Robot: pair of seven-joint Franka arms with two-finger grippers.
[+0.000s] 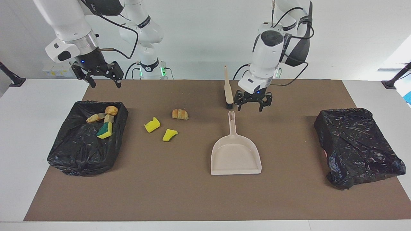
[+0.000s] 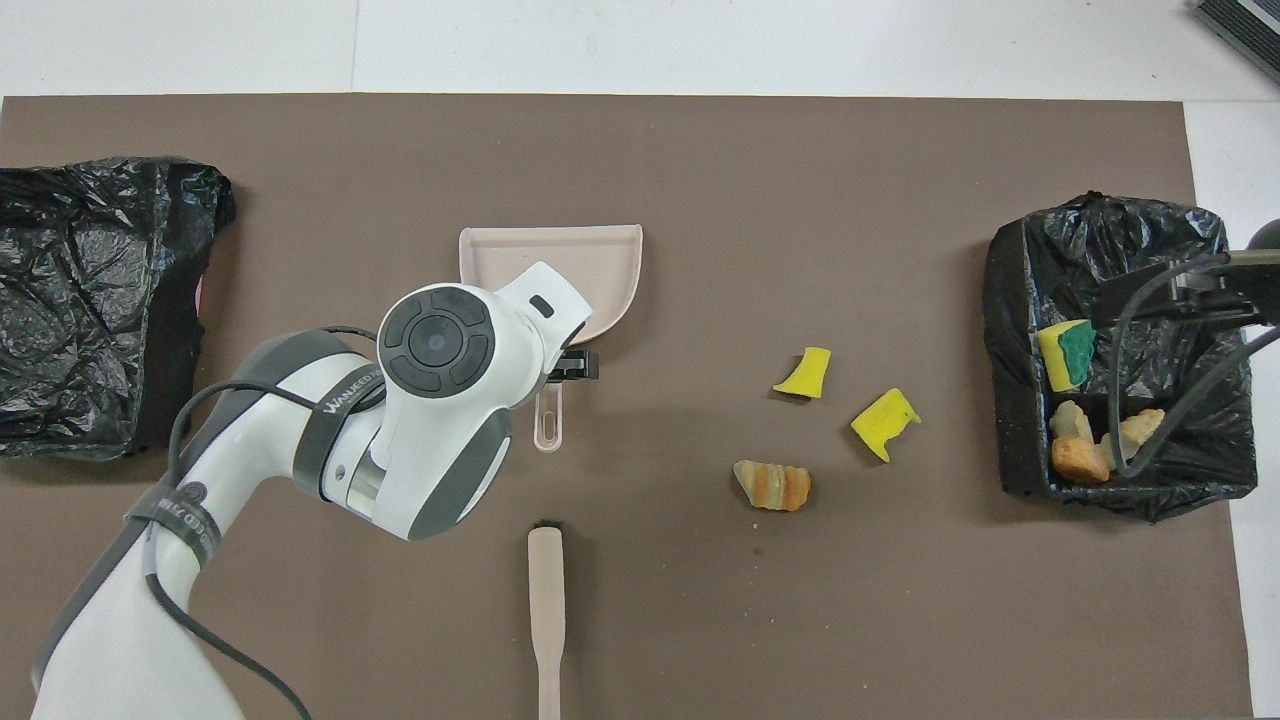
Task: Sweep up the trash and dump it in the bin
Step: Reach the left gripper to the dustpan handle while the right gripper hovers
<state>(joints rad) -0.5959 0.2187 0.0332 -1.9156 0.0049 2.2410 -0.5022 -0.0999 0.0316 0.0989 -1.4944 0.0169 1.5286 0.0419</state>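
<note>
Four trash bits (image 1: 103, 122) lie in one bin (image 1: 64, 154); both tools apparently gape wide, empty.

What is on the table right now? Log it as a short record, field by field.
left gripper: open, low over the mat beside the dustpan handle
right gripper: open, raised near the filled bin, waiting
brush: lying nearer to the robots than the dustpan
loose trash: two yellow sponge bits and one croissant piece on the mat
binned trash: green-sided sponge, bread pieces
second bin: at the left arm's end, no trash visible
</note>
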